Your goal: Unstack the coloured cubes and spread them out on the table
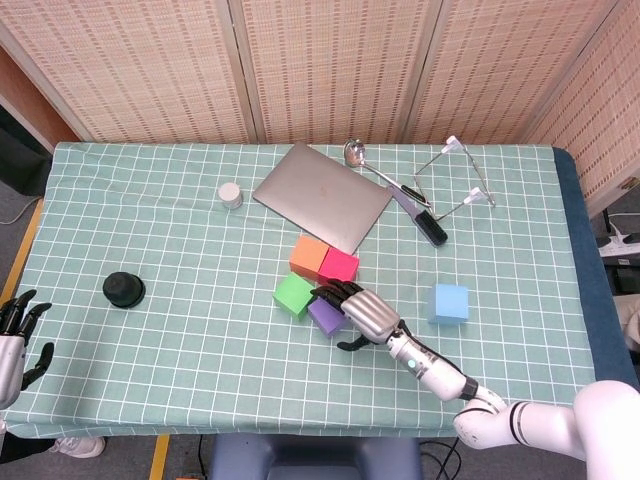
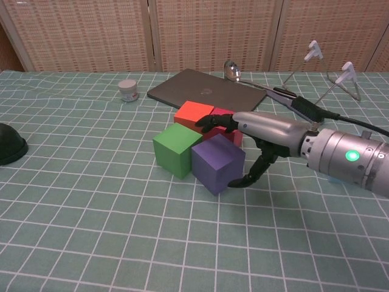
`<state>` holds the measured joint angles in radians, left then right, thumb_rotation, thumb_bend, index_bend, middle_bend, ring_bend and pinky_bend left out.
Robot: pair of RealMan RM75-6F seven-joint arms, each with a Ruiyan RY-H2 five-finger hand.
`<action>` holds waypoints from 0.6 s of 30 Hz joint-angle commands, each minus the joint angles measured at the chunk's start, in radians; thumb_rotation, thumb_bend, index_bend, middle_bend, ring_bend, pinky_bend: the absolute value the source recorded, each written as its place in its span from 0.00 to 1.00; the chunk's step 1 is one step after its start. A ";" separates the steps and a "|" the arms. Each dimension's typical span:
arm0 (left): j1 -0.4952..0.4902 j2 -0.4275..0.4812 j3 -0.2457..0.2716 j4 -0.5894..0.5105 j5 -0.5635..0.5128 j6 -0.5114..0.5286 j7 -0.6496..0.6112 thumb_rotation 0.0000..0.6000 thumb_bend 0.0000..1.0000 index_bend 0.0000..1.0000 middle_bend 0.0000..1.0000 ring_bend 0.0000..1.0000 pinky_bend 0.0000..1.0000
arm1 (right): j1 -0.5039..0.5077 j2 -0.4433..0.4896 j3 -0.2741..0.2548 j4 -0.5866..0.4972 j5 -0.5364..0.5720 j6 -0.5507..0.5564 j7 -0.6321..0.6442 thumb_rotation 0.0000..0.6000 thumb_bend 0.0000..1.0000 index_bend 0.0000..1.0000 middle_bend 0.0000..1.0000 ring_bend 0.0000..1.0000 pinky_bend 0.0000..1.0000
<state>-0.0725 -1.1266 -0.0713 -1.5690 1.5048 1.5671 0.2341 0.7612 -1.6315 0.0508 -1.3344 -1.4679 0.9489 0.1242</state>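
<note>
Five cubes (image 1: 323, 263), two hands (image 1: 362, 312), one laptop (image 1: 322, 195), one ladle (image 1: 357, 153).

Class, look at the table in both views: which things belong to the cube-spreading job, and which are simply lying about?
Belonging to the job:
purple cube, with the right hand around it
green cube
orange cube
pink cube
blue cube, standing apart

Lying about:
laptop
ladle
wire stand
small white jar
black round object
</note>
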 commanded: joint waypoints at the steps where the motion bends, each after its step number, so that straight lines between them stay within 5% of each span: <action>1: -0.001 0.000 0.000 0.000 0.001 -0.001 0.002 1.00 0.39 0.24 0.13 0.16 0.33 | 0.001 -0.016 0.008 0.017 0.021 -0.020 -0.021 1.00 0.06 0.11 0.10 0.00 0.13; 18: -0.001 0.001 -0.001 -0.001 0.000 0.001 0.000 1.00 0.39 0.24 0.13 0.16 0.33 | -0.003 -0.094 0.040 0.085 0.093 -0.054 -0.131 1.00 0.06 0.15 0.13 0.06 0.18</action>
<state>-0.0730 -1.1260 -0.0719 -1.5697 1.5045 1.5682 0.2341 0.7584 -1.7239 0.0902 -1.2515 -1.3754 0.8953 -0.0052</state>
